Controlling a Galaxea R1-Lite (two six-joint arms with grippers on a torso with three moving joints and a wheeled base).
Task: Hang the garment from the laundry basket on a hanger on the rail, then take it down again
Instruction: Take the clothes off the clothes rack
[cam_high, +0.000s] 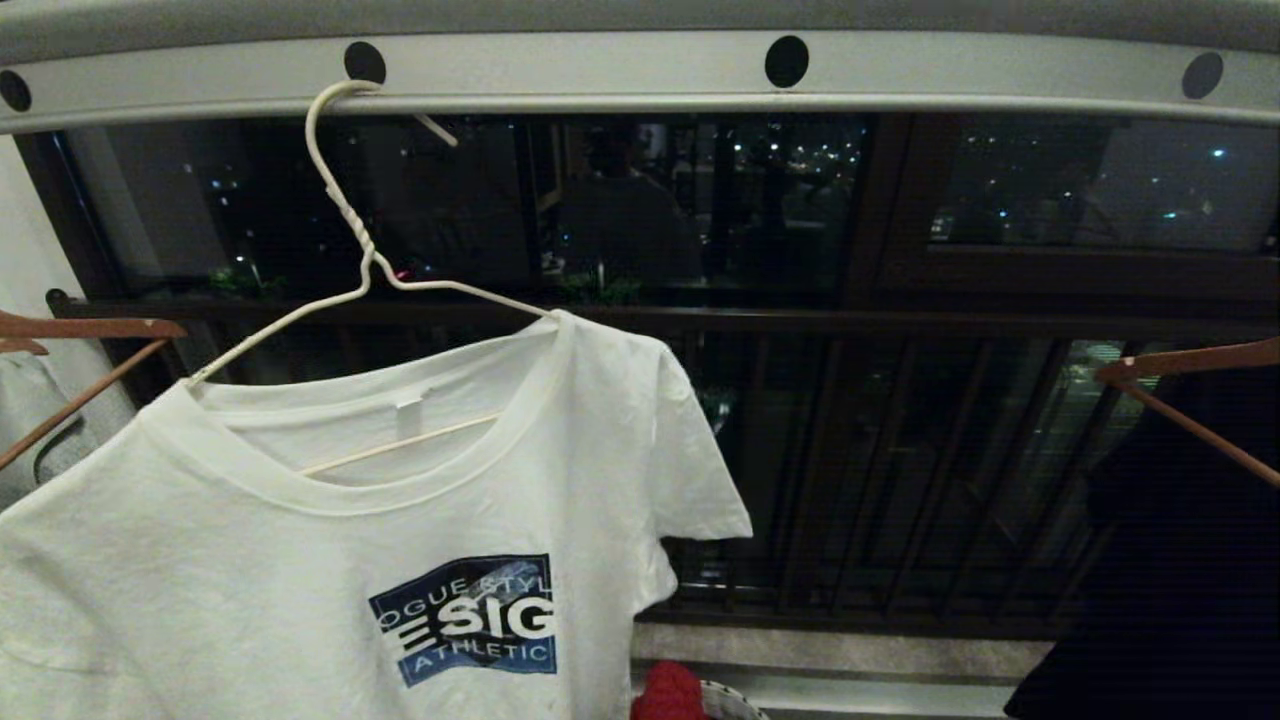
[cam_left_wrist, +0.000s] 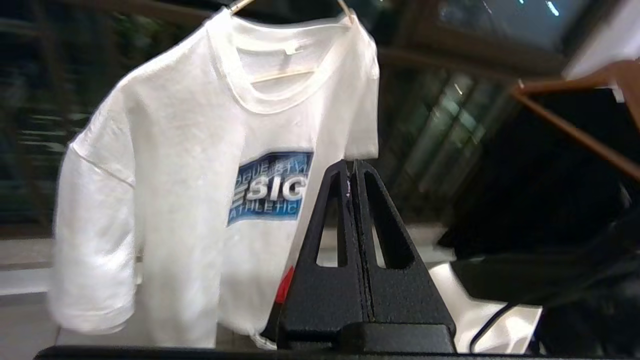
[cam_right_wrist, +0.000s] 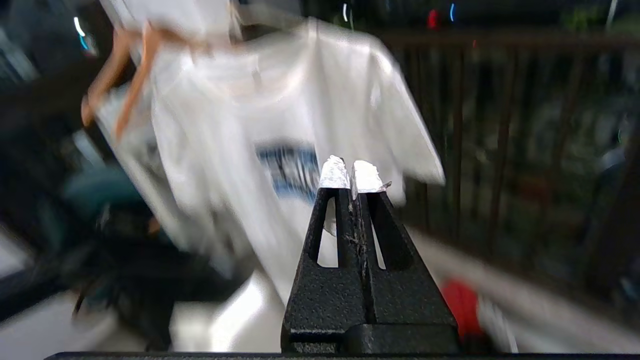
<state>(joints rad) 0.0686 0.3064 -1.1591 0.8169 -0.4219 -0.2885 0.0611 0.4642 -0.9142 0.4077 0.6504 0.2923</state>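
Garment (cam_high: 300, 560) hangs on the hanger (cam_high: 345, 215), left half of the head view. White T-shirt, front facing the robot, slanted blue-and-black chest print (cam_high: 468, 620) readable in part. Hanger's hook sits over the rail (cam_high: 620, 70) just below one of the round black holes (cam_high: 364, 62); twisted neck leans, so the hanger hangs tilted, right shoulder higher than left. Right sleeve hangs free against the dark balcony railing (cam_high: 900, 320) behind.

Left gripper (cam_left_wrist: 353, 165): fingers pressed together, nothing between them, apart from the shirt, which hangs farther off in that wrist's view. Right gripper (cam_right_wrist: 351, 167): also clenched on nothing, pale tips touching, shirt beyond it and blurred. Neither arm shows in the head view.

Brown wooden hangers flank the shirt on the rail line: one at far left (cam_high: 80, 345), one at far right (cam_high: 1190, 385) carrying a dark garment (cam_high: 1170, 560).

Low in the head view, right of the shirt hem: a red cloth (cam_high: 668, 692) and beside it a sliver of the laundry basket (cam_high: 728, 700), its white woven rim just showing
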